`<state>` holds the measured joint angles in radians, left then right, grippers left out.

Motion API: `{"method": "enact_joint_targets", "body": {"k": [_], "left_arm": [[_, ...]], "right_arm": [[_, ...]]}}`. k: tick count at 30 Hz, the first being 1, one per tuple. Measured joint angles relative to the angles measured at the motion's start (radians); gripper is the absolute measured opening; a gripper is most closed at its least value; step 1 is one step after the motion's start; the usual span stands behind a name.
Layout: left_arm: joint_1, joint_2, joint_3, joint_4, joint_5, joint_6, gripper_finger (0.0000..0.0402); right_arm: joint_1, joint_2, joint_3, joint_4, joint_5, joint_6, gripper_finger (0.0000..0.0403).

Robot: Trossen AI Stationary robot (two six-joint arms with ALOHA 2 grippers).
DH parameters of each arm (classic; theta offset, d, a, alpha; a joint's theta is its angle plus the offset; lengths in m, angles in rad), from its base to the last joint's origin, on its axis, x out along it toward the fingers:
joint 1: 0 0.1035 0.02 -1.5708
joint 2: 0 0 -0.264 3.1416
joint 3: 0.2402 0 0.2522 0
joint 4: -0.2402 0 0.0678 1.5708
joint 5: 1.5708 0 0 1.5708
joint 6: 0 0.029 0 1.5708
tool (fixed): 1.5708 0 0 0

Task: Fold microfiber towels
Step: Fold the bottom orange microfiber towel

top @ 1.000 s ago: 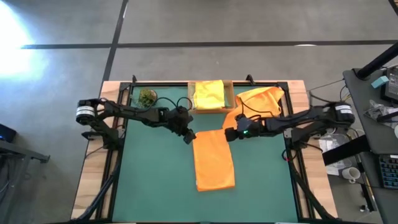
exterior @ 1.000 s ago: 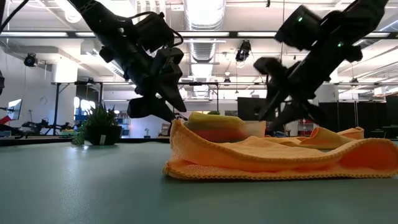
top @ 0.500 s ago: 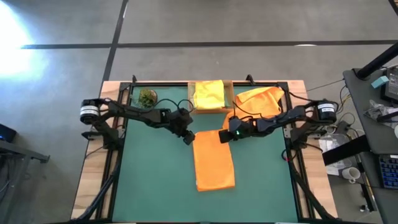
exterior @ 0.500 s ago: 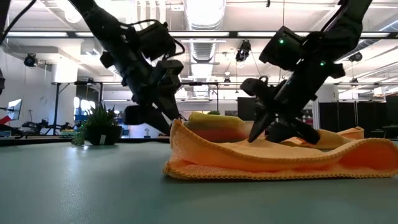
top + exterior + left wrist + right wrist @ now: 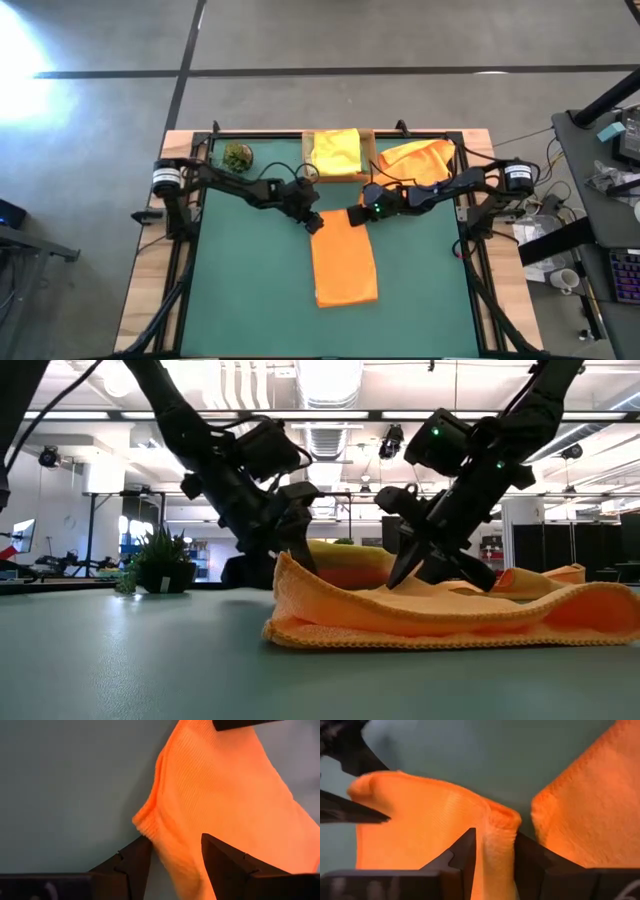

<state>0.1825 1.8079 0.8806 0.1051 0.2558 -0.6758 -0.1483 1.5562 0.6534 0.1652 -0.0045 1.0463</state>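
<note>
Folded orange towel [image 5: 344, 264] lies mid-mat [image 5: 250, 300]. Left gripper [image 5: 172, 851] straddles its far left corner, fingers parted, cloth between. Right gripper [image 5: 495, 845] pinches far right corner, fingers narrowed on a fold. Both grippers closer together than 1 second ago; right fingers tighter. 2nd orange towel [image 5: 415, 160] beside tray [image 5: 372, 150].

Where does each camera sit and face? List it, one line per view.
High: overhead, straight down; table, both arms, left gripper, right gripper.
Low: table height, level across; both arms above towel.
Left wrist: on left arm; left gripper at towel corner.
Right wrist: on right arm; right gripper pinching towel fold.
Shared: all show the orange towel.
</note>
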Motion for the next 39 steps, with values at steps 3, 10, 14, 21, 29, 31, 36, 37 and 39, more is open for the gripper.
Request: {"method": "enact_joint_targets", "body": {"k": [3, 10, 14, 21, 29, 31, 36, 37, 39], "left_arm": [[0.001, 0.019, 0.01, 0.0, 0.008, 0.001, 0.0158], [-0.001, 0.013, 0.005, -0.009, -0.008, 0.074, 0.0067], [-0.002, 0.002, 0.002, -0.012, -0.008, 0.089, 0.0008], [-0.002, -0.005, 0.002, -0.011, -0.007, 0.116, 0.0007], [-0.002, -0.059, 0.017, -0.036, -0.007, 0.215, 0.0002], [-0.001, -0.086, 0.018, -0.069, -0.01, 0.257, 0.0002], [-0.001, -0.14, 0.018, -0.148, -0.066, 0.337, 0.0002], [-0.001, -0.154, 0.018, -0.168, -0.088, 0.355, 0.0002], [0.0, -0.174, 0.018, -0.169, -0.128, 0.391, 0.0002]], "right_arm": [[-0.001, 0.002, 0.008, 0.001, 0.003, -0.005, 0.0098], [-0.001, 0.002, 0.011, -0.005, 0.003, -0.027, 0.0093], [-0.001, 0.002, 0.011, -0.004, 0.004, -0.044, 0.0069], [-0.001, 0.002, 0.011, -0.003, 0.003, -0.084, 0.0013], [-0.001, -0.034, 0.033, -0.003, 0.006, -0.274, 0.0009], [0.0, -0.054, 0.04, -0.004, 0.017, -0.331, 0.0009], [0.0, -0.102, 0.054, -0.004, 0.076, -0.434, 0.0008], [0.0, -0.112, 0.056, -0.004, 0.084, -0.464, 0.0008], [0.005, -0.128, 0.062, -0.002, 0.104, -0.535, 0.0008]]}}
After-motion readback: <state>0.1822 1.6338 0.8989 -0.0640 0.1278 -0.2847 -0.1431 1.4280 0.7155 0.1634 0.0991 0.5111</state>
